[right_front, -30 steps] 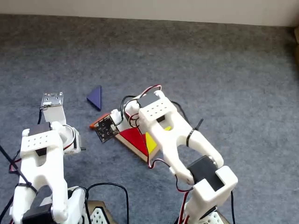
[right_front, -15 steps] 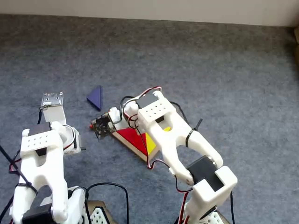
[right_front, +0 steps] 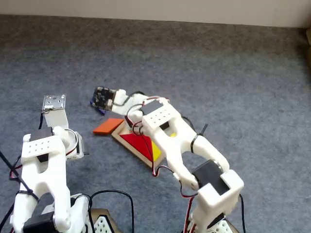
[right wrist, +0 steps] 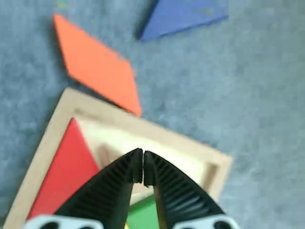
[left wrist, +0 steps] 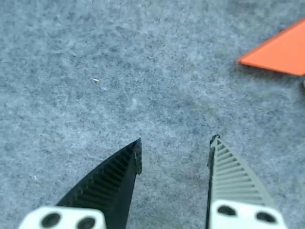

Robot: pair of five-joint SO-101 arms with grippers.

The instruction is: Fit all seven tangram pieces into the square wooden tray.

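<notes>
The square wooden tray [right_front: 127, 142] lies on the carpet, holding a red triangle [right_front: 139, 142] and a yellow piece [right_front: 156, 149]; a green piece [right wrist: 143, 215] also sits inside. An orange parallelogram [right_front: 108, 126] lies flat on the carpet against the tray's left corner. Just beyond it is a blue triangle [right wrist: 183, 16], which the right arm's wrist mostly covers in the high view. My right gripper [right wrist: 143, 167] is shut and empty, raised above the tray's bare corner [right wrist: 143, 126]. My left gripper [left wrist: 176, 140] is open over bare carpet, with the orange parallelogram [left wrist: 281, 50] ahead of it.
Grey carpet surrounds everything, with wide free room behind and to the right of the tray. The left arm [right_front: 46, 150] stands left of the tray. Cables hang from the right arm [right_front: 180, 141], which crosses over the tray.
My right gripper has swung back-left, away from the orange parallelogram. That piece now lies uncovered beside the tray, and the blue triangle is mostly covered. The left arm has not moved.
</notes>
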